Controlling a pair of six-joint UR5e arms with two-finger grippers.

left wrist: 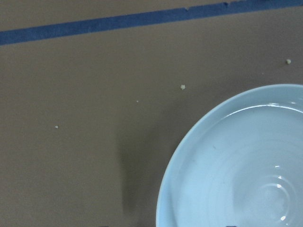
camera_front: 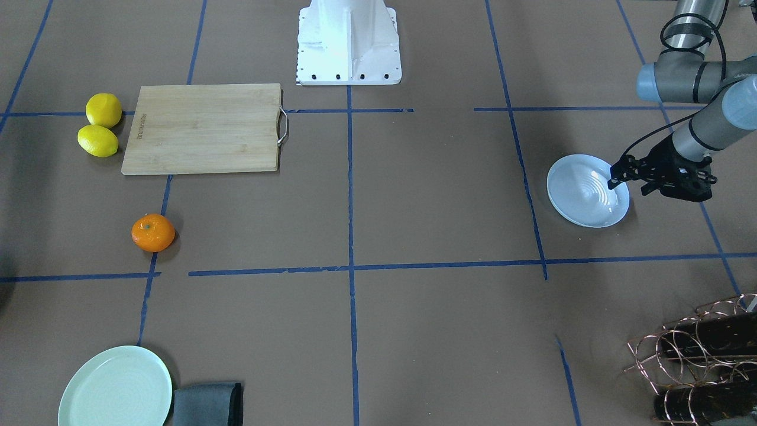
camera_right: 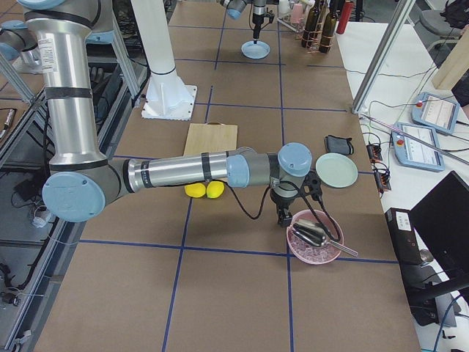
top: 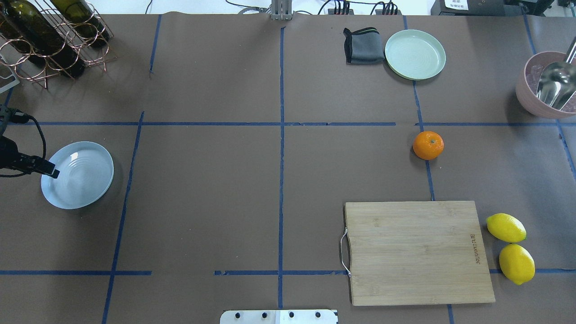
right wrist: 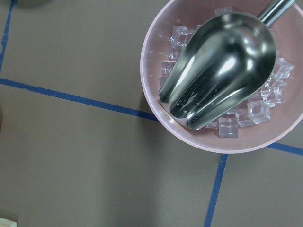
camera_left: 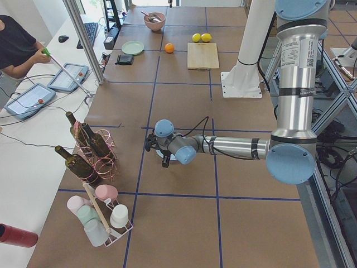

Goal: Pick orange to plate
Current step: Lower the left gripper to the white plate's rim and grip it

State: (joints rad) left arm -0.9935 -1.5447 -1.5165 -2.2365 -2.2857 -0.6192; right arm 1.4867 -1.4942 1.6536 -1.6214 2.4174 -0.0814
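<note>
Orange (top: 428, 145) is sitting untouched on the counter (top: 225, 202) near the cutting board (top: 418, 252), well apart from the plate (top: 78, 180). Left pincer (camera_front: 627, 180) is hovering at the plate's rim, and right pincer (camera_right: 282, 218) over the ice bowl (camera_right: 294, 248), likelier placed for fetching. We are making out both as open.

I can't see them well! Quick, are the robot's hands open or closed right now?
Left gripper: looks open, at the rim of the plate.
Right gripper: looks open.

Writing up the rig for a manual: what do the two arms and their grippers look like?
The left arm and right arm are silver tubes with pale blue joint caps and a white printed label. The left gripper and right gripper are black, each with a black cable.
</note>
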